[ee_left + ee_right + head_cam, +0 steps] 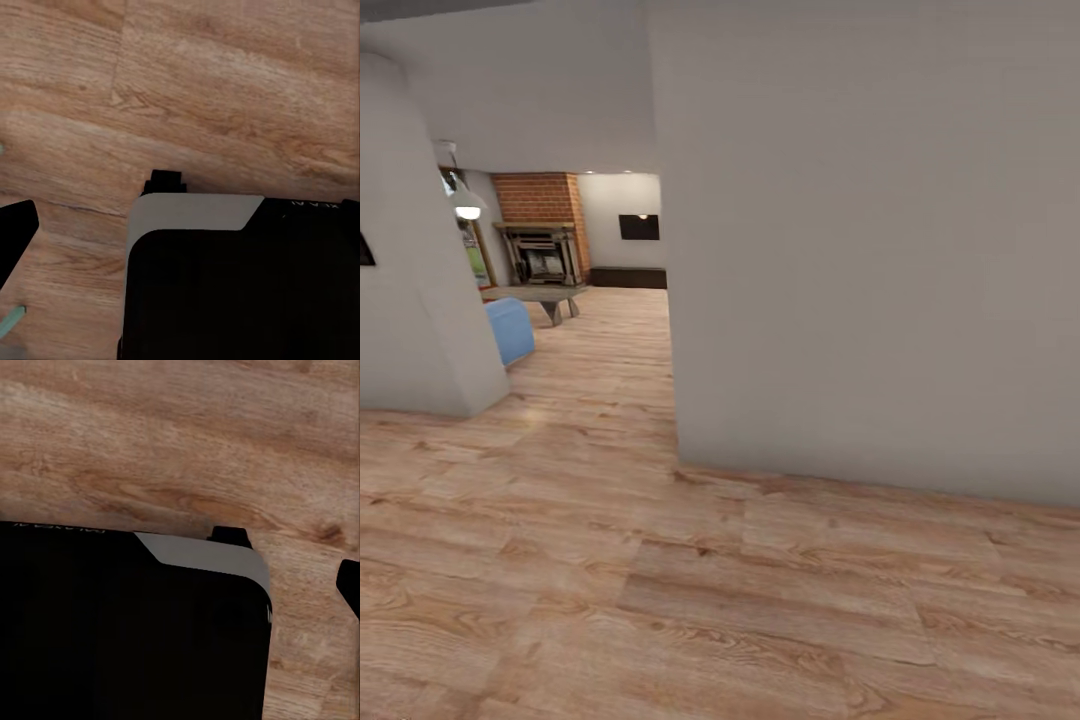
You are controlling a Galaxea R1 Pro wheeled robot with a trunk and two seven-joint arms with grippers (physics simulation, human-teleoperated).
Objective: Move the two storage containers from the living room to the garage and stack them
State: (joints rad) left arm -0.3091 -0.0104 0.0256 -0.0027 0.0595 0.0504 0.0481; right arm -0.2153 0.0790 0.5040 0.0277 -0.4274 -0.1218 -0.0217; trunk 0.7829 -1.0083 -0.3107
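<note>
You are heading for the living room past a wall corner. Cutting close risks clipping it. I cannot tell either gripper's state.

The living room lies at the far left, seen through an opening between a pale wall on the right and a pale wall corner on the left. Its light wood plank floor runs back to a red brick fireplace, with a grey low table before it. The rounded end of a blue sofa shows nearer, at the left.
</note>
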